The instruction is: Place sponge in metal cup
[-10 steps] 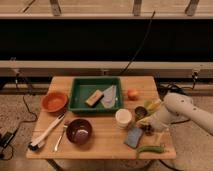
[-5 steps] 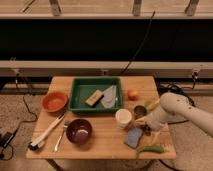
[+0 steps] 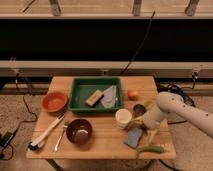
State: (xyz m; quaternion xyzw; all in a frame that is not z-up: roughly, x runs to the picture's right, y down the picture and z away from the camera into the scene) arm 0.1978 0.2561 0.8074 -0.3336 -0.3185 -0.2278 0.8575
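Sponge (image 3: 133,137) flat on table (image 3: 107,146), front right, just beside white cup (image 3: 123,118); not in metal cup (image 3: 139,109). My gripper (image 3: 145,128) low at sponge's right edge; open. Left: grasp, lift, drop in.

Smooth white arm (image 3: 186,113), thick rounded tubular segments, bulbous elbow joint, narrowing to a pale gripper (image 3: 145,125) over the counter (image 3: 106,145) near its right front corner
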